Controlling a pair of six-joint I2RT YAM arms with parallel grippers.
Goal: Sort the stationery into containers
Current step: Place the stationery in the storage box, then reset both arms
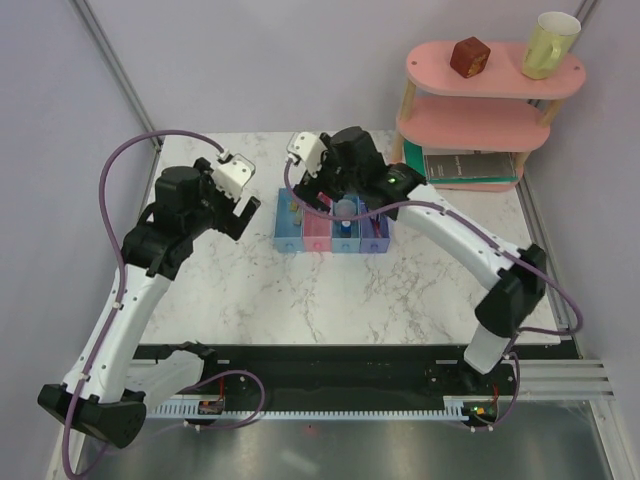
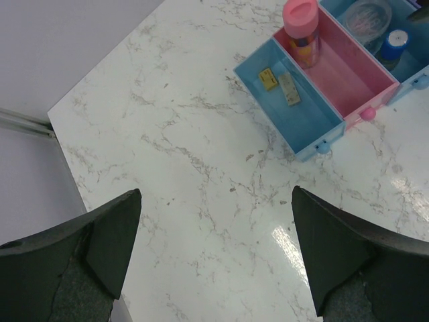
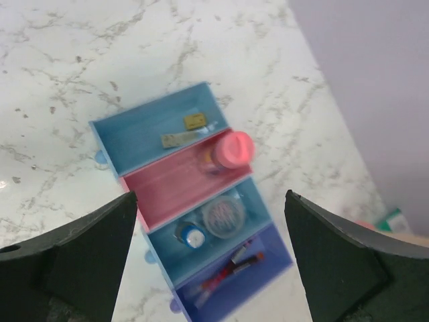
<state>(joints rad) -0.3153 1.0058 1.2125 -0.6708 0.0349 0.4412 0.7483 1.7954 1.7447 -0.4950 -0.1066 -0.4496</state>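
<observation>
Plastic bins (image 3: 127, 141) in a joined row already hold every piece of stationery I can find. The two beige pieces (image 3: 179, 137) lie in the first blue bin and the pink cylinder (image 3: 231, 149) stands in the pink bin (image 3: 164, 184). The clear tub (image 3: 223, 215) and the small blue cylinder (image 3: 192, 236) share the second blue bin (image 3: 251, 198), and the red pen (image 3: 228, 267) is in the purple bin (image 3: 269, 245). I see nothing lying loose outside them, so the sorting looks finished or nearly so.

Both pairs of jaws stand wide apart and empty, the right jaws above the row, the left jaws over bare tabletop (image 2: 167, 168) beside it.

Of the wrist views, only the right takes in all four bins, though blurred. The left wrist view is sharper on the beige pieces but cuts off the purple bin. From the top view the right arm (image 1: 345, 160) hides most of the pink cylinder, but it alone shows the pink shelf (image 1: 480, 120) with cube (image 1: 468, 56) and mug (image 1: 548, 44).
</observation>
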